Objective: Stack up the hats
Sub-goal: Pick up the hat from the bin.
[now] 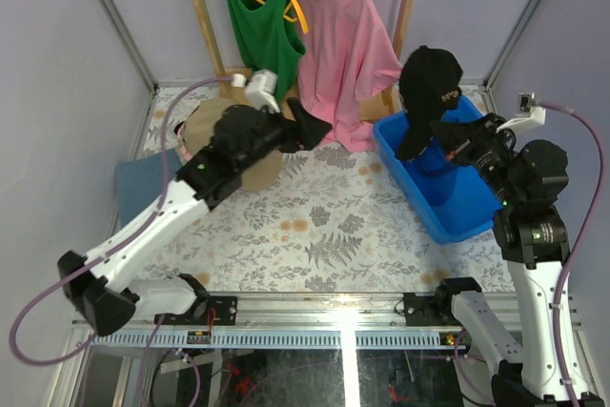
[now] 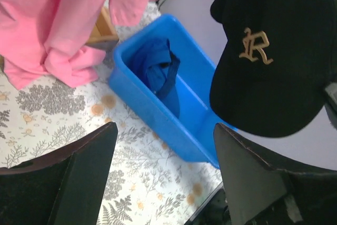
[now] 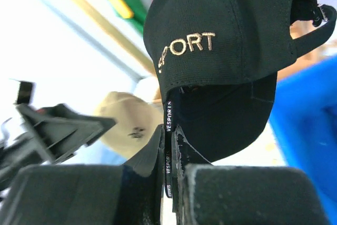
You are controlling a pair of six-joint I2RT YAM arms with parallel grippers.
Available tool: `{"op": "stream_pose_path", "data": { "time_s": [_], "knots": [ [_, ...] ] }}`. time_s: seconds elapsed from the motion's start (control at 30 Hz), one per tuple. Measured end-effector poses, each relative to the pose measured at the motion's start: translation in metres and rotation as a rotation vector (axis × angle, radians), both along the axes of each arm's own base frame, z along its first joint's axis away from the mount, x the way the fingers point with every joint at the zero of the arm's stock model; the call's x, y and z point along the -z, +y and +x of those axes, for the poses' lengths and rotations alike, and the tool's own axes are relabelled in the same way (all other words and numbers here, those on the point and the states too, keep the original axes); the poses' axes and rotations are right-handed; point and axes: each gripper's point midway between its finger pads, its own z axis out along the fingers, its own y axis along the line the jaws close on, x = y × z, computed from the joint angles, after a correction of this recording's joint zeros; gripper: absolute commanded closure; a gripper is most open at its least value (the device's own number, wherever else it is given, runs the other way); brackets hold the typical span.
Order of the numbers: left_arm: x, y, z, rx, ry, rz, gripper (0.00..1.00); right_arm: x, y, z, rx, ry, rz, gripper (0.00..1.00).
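Black fabric is all that the right gripper (image 3: 169, 151) has to hold on to: its fingers are pressed together on the lower edge of the black cap (image 1: 429, 83), with a thin printed ribbon caught in the same pinch. How much of the cap itself sits between the pads cannot be told. The cap hangs in the air above the blue bin (image 2: 152, 117), crown uppermost, and the bright blue cap (image 2: 158, 72) lies crumpled inside the bin.

The left gripper (image 2: 166, 127) is spread wide and holds nothing. It hovers over the bench (image 1: 324, 226) near the tan cap (image 3: 129, 125) and faces the black cap, well apart from it.

- 1: the narrow pinch could slip during a quick swing, dropping the cap into the bin or onto the bench upside down.
- 2: if only the ribbon is truly gripped, the cap may twist or sag and land crooked on the tan cap.
- 3: if the left gripper closes on the cap while the right one holds, the 2 arms could tug against each other and bend the brim.
- 4: a path toward the tan cap passes near the hem of the pink T-shirt (image 1: 334, 35), which could snag.
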Motion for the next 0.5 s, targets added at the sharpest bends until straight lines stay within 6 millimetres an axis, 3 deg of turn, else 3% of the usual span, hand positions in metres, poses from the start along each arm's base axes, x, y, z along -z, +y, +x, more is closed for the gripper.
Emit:
{"op": "stream_pose_path", "data": {
  "time_s": [0.07,0.13,0.33,0.5],
  "knots": [
    [-0.009,0.022,0.004,-0.034,-0.006,-0.062,0.25,-0.019,0.017,-0.007,-0.093,-0.048,0.081,1.00],
    [-0.019,0.028,-0.002,-0.018,-0.014,-0.112,0.24,-0.035,0.032,-0.012,-0.182,-0.094,0.160,1.00],
    [-0.044,0.018,-0.034,0.132,-0.048,-0.232,0.24,-0.059,0.068,-0.023,-0.452,-0.142,0.443,1.00],
    [-0.051,0.019,-0.054,0.204,-0.044,-0.307,0.22,-0.069,0.079,-0.023,-0.606,-0.139,0.627,1.00]
  ]
}}
